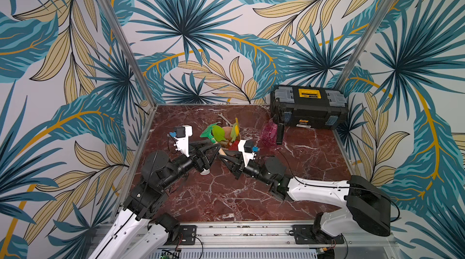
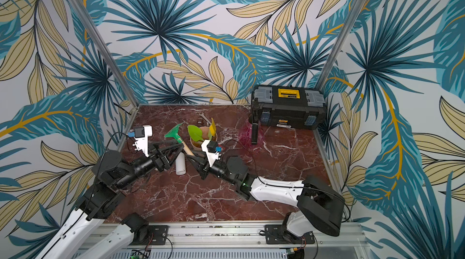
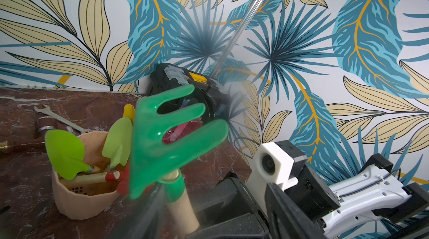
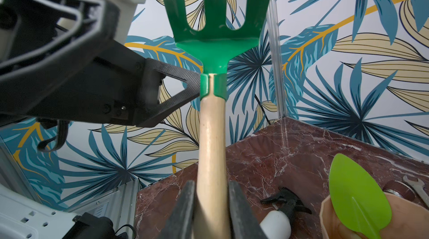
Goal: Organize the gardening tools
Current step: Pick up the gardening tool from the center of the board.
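Observation:
The dark green rake (image 4: 216,33) stands upright beside a peach pot (image 3: 76,203). My right gripper (image 4: 211,203) is shut on its wooden handle (image 4: 210,145). My left gripper (image 3: 185,203) reaches in from the other side, jaws open around the top of the handle; one of its fingers (image 4: 185,86) touches the green collar. In both top views the rake head (image 1: 208,130) (image 2: 173,130) rises between the two grippers. Two lime-green trowels (image 3: 65,154) (image 3: 118,145), a yellow scoop (image 3: 128,112) and a red shovel (image 3: 123,179) sit in the pot.
A silver wrench (image 3: 60,119) and a brass fitting (image 3: 2,143) lie behind the pot. A white spray bottle (image 2: 180,164) lies under the grippers. A pink spray bottle (image 1: 270,132) stands before the black toolbox (image 1: 309,109) at the back right.

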You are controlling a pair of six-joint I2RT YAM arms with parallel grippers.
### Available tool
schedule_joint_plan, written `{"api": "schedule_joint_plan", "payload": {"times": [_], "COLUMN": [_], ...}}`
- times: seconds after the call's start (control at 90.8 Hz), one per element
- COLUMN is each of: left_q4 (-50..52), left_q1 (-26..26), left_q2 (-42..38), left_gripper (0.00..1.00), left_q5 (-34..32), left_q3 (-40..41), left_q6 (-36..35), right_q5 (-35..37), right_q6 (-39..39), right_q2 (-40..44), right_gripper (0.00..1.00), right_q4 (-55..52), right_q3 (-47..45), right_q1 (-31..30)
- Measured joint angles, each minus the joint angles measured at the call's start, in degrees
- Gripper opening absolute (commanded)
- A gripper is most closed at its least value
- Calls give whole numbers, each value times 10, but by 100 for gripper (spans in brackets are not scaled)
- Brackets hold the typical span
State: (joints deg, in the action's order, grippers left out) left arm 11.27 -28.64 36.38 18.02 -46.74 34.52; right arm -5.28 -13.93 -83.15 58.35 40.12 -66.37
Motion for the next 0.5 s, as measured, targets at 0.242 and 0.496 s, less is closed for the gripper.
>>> {"api": "schedule_joint_plan", "payload": {"times": [0.242, 0.496], "left_q4": [-8, -21], "left_q1": [0, 0], "left_q2": [0, 3], "left_gripper": [57, 46], "left_q5": [-9, -11], "left_q3": [9, 14], "left_q6": [4, 7], "right_q5": [-22, -41], "right_q6": [-8, -17], "right_q2": [19, 21], "right_gripper": [15, 15], "right_q4": [26, 27], "right_q3": [-17, -15], "right_q1": [0, -2]}}
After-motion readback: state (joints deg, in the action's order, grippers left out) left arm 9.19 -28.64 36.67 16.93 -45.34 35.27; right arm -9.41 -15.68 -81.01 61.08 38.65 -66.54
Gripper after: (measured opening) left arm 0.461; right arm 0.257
